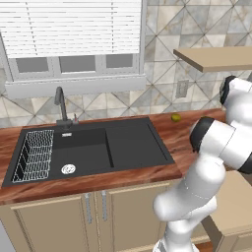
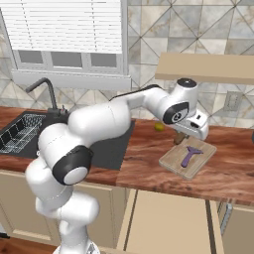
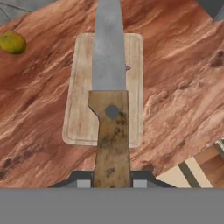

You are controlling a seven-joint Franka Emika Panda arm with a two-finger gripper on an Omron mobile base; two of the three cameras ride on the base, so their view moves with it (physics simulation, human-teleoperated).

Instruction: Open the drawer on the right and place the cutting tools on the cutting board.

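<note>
Two-finger gripper (image 3: 112, 183) clamped on brown wooden-handled, grey-bladed knife (image 3: 110, 109), frame centre, above light wooden cutting board (image 3: 78, 109); purple peeler (image 2: 189, 156) lying on board.

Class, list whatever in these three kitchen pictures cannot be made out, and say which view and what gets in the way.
- Purple tool on the cutting board: hand view, knife blade covers nearly all of it.
- Drawer interior: right base view, cut off by bottom edge.
- Yellow-green fruit: too small to identify.
</note>
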